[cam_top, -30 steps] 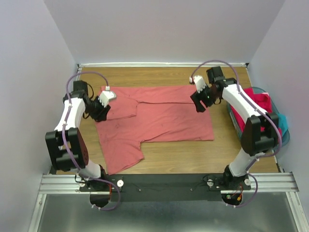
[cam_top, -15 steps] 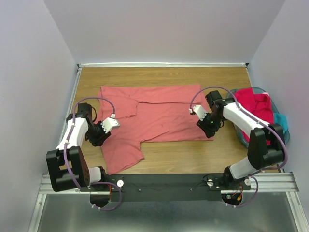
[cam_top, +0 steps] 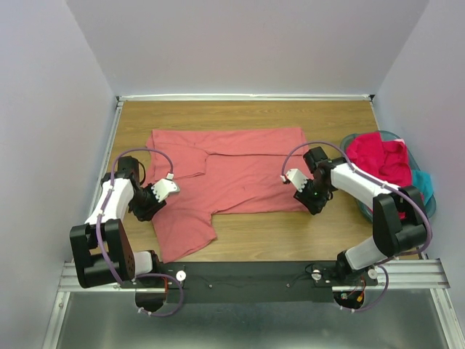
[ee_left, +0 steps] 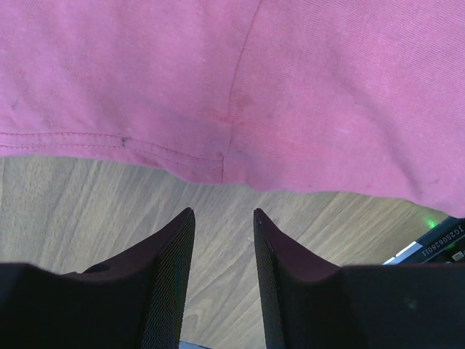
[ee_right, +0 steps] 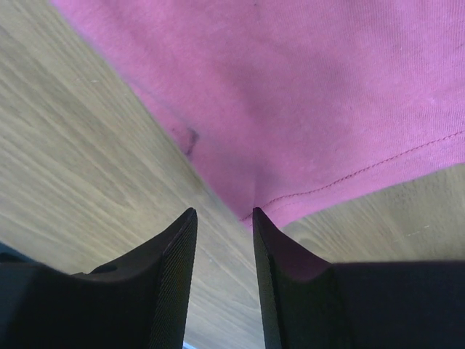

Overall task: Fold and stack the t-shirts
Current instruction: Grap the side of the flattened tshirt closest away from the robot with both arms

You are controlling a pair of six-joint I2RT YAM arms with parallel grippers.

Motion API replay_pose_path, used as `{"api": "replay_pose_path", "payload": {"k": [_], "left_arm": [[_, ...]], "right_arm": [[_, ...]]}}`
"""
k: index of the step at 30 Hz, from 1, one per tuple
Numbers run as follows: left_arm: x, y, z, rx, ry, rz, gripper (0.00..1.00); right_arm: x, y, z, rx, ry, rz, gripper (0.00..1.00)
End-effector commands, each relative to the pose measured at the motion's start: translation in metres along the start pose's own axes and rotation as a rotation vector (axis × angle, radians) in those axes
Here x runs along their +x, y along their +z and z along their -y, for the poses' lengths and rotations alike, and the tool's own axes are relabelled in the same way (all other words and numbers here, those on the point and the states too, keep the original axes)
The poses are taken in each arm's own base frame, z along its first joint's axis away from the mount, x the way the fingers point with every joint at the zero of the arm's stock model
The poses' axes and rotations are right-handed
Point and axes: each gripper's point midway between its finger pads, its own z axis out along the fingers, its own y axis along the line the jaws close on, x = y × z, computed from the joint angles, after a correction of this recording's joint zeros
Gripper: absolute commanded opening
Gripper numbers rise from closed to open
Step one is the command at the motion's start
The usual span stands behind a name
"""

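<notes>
salmon shirt [cam_top: 247, 178] hem lies just ahead of both part-open, empty jaws: left gripper [ee_left: 223, 212] at side seam, right gripper [ee_right: 224, 211] at a corner, perhaps touching.

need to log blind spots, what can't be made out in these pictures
Top view: shirt count in the basket; the magenta t-shirt lies on top.
Left wrist view: most of the salmon-pink t-shirt, cut by frame edges.
Top view: fingertips of the right end effector, hidden under its own body.
</notes>
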Motion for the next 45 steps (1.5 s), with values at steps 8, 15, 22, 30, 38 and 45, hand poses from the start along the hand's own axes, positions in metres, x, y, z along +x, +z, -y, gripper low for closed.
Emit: {"api": "replay_pose_path", "payload": {"k": [8,15,22,30,38,45], "left_arm": [[0.009,0.005,0.000,-0.003,0.012,-0.034,0.46],[0.005,0.006,0.003,-0.010,0.099,-0.024,0.44],[-0.001,0.008,0.012,0.039,0.182,-0.027,0.45],[-0.014,0.020,0.000,0.011,0.229,-0.098,0.47],[-0.013,0.040,-0.016,-0.013,0.218,-0.165,0.45],[-0.019,0.040,-0.018,0.003,0.231,-0.145,0.31]], "right_arm": [[0.003,0.014,0.012,0.076,-0.025,-0.016,0.37],[0.002,0.015,0.011,0.072,-0.008,-0.011,0.11],[0.001,0.014,0.010,0.072,0.009,-0.008,0.00],[-0.005,0.012,0.013,0.070,0.022,-0.002,0.01],[-0.006,0.014,0.017,0.070,0.028,-0.019,0.01],[-0.007,0.014,0.019,0.074,0.024,-0.027,0.01]]}}
